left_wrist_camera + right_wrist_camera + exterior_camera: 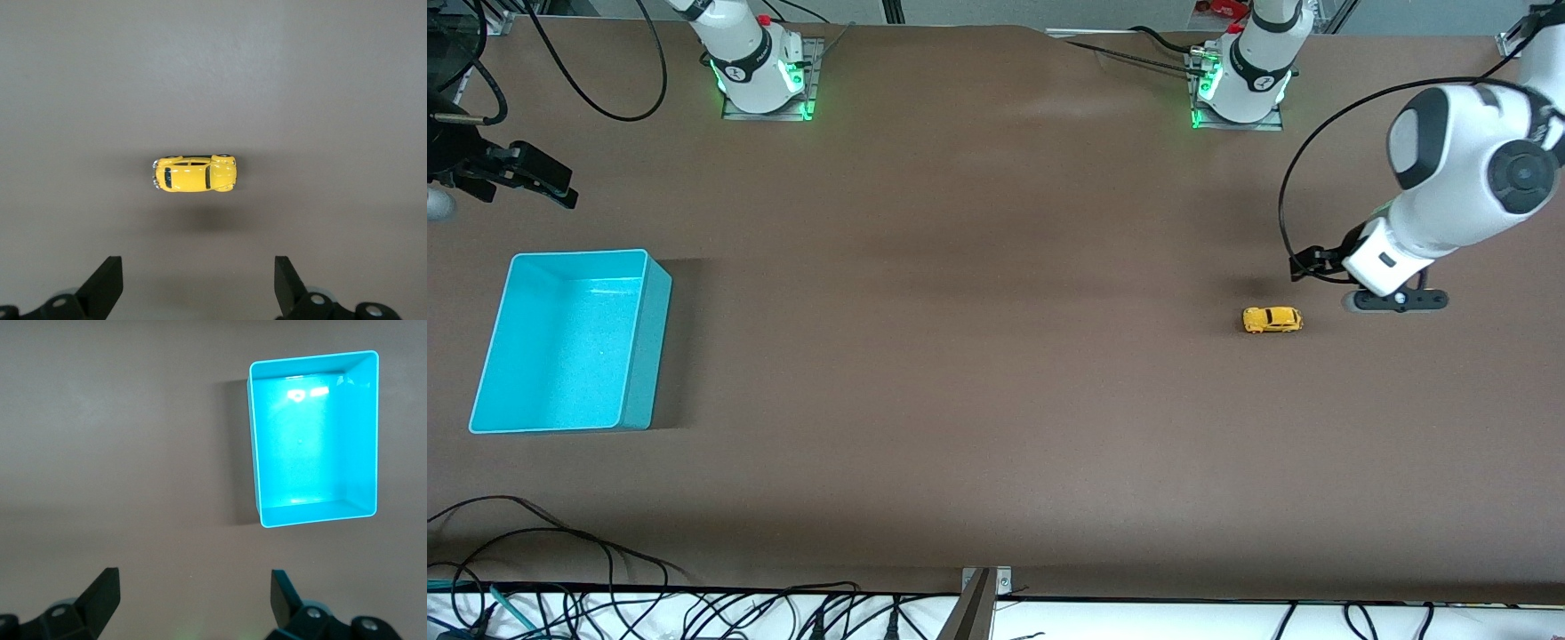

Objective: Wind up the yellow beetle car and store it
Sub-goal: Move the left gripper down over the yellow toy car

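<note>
Left tool wide open, empty, above glossy rounded yellow beetle car.

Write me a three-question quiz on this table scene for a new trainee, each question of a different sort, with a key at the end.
1. True or false: the yellow beetle car already lies in the turquoise bin.
2. Which gripper hangs close to the car? A) left gripper B) right gripper C) neither
3. Fill in: the fingers of both grippers are ____.

Key:
1. False. The car stands on the bare table toward the left arm's end; the bin, toward the right arm's end, holds nothing.
2. A. The left wrist view shows the car on the table just ahead of its fingers; the right gripper is up near the bin.
3. Open, with nothing between them.
</note>
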Available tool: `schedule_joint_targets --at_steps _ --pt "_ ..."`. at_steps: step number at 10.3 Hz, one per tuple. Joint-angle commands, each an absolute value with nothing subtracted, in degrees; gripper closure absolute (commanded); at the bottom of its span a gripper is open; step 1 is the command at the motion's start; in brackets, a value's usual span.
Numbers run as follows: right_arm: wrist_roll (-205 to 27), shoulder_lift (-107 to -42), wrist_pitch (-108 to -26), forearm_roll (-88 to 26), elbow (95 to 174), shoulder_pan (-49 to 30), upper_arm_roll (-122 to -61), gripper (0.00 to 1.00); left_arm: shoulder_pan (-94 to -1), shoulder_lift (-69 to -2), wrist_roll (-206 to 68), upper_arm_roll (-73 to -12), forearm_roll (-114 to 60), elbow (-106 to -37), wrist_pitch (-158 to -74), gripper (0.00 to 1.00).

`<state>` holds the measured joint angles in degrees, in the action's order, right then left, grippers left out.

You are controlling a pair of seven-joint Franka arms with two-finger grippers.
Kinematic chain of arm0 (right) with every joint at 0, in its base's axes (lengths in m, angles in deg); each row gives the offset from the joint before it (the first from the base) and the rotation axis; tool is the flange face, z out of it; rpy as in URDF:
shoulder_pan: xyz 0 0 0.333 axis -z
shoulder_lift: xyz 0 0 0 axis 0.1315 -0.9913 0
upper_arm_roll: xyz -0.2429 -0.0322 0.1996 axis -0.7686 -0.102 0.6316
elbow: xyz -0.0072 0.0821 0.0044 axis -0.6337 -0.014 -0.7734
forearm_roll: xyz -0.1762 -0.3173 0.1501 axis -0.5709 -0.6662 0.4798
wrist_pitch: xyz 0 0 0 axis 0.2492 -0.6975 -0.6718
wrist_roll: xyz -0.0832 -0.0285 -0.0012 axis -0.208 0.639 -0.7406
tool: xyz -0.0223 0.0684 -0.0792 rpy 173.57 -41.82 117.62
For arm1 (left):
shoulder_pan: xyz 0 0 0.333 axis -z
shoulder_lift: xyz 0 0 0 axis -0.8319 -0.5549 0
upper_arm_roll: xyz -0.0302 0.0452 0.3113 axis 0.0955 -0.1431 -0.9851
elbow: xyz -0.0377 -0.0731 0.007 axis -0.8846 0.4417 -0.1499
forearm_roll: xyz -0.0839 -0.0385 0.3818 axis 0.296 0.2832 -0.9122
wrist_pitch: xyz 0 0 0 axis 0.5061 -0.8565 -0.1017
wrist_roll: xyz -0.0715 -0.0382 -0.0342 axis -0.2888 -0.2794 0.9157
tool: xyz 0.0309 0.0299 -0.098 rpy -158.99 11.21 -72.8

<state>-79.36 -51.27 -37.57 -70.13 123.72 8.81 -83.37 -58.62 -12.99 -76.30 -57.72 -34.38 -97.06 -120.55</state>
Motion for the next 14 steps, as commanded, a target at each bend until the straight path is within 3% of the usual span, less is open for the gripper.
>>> schedule_joint_targets --at_steps 1,8,14 --pt "-78.63 -51.27 -37.34 -69.78 123.11 8.79 -83.38 0.0 -58.49 -13.5 -85.44 -57.8 -33.64 -102.04 -126.82 0.0" --pt "-78.63 -51.27 -37.34 -69.78 123.11 8.79 -83.38 0.0 -59.2 -20.35 -135.08 -57.88 -33.9 -103.2 -133.87 0.0" --pt "-78.63 -51.27 -37.34 -69.78 123.11 8.79 -83.38 0.0 -59.28 -29.06 -166.22 -59.64 -33.73 -103.03 -146.16 0.0"
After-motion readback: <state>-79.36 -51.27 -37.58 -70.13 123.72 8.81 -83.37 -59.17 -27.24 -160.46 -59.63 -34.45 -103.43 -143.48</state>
